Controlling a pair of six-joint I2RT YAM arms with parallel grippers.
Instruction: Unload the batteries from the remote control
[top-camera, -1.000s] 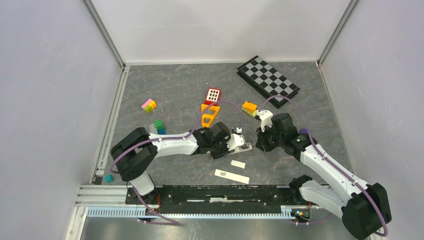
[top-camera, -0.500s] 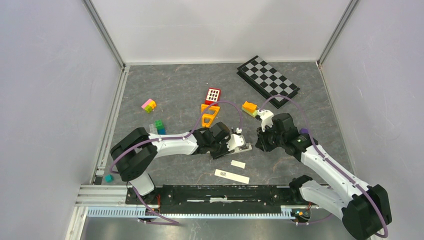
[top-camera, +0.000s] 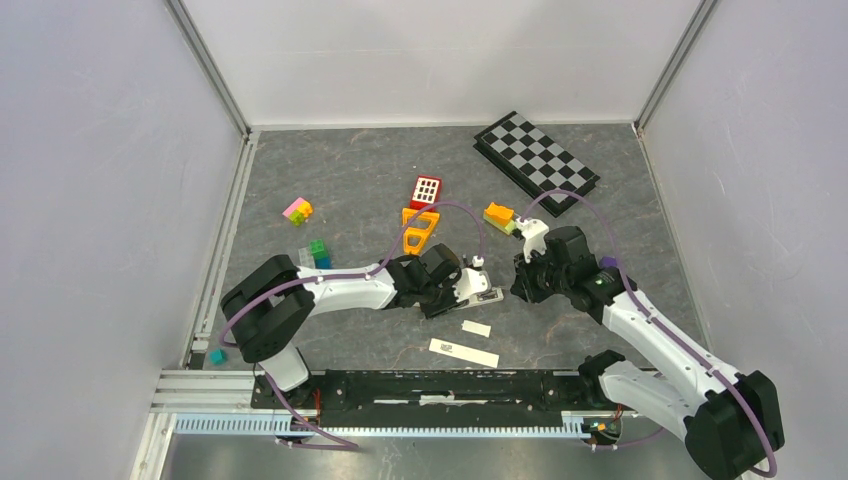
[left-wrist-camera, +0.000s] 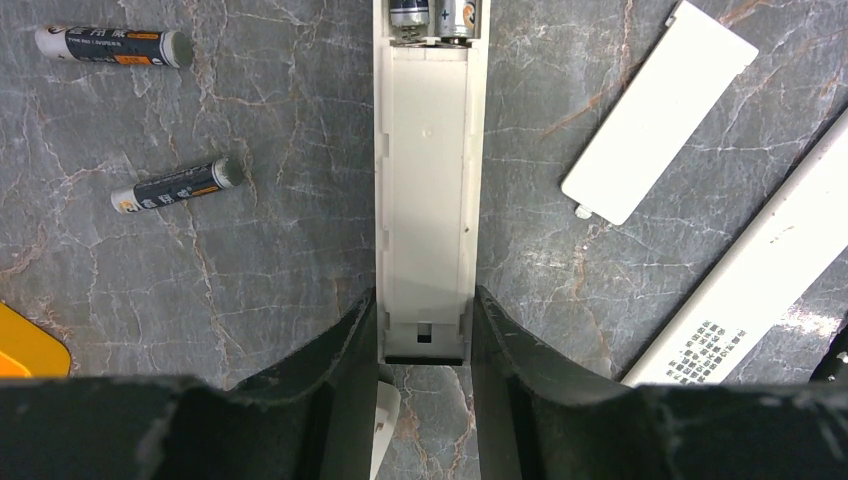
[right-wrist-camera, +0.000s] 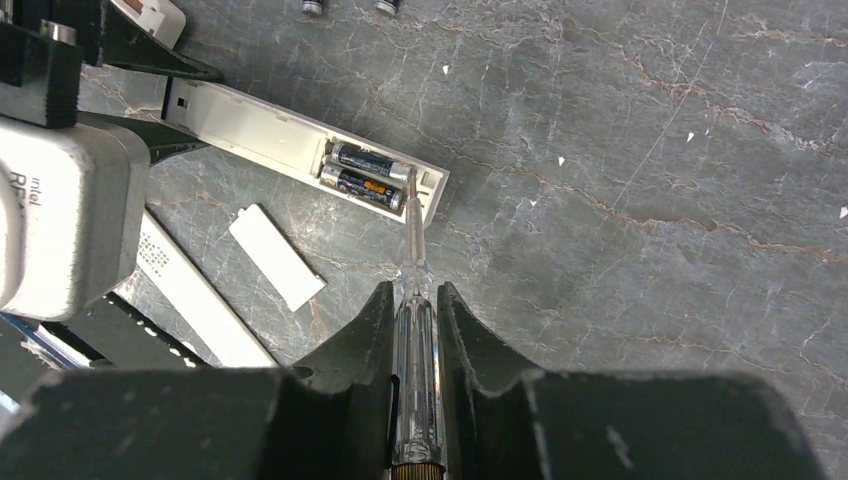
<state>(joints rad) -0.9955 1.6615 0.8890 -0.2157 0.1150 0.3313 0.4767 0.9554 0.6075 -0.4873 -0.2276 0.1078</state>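
- Second white remote (top-camera: 463, 351), battery cover (top-camera: 476, 328): base side of remote control (left-wrist-camera: 428, 180).
- Left gripper (left-wrist-camera: 422, 305): jaws clamped on remote control, end opposite cells.
- Right gripper (right-wrist-camera: 415, 295): jaws pinching grey tool (right-wrist-camera: 411, 235), tip at two batteries (right-wrist-camera: 365, 172) seated in remote control.
- Step, judged: prying these out.
- Next: lever tip under one cell, lift without slipping.
- Loose batteries (left-wrist-camera: 176, 186): two, far side of remote control.

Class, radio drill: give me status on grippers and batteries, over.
Left gripper shut on white remote. Right gripper shut on screwdriver, tip at two batteries in the remote. Two loose batteries on table; battery cover off, aside.
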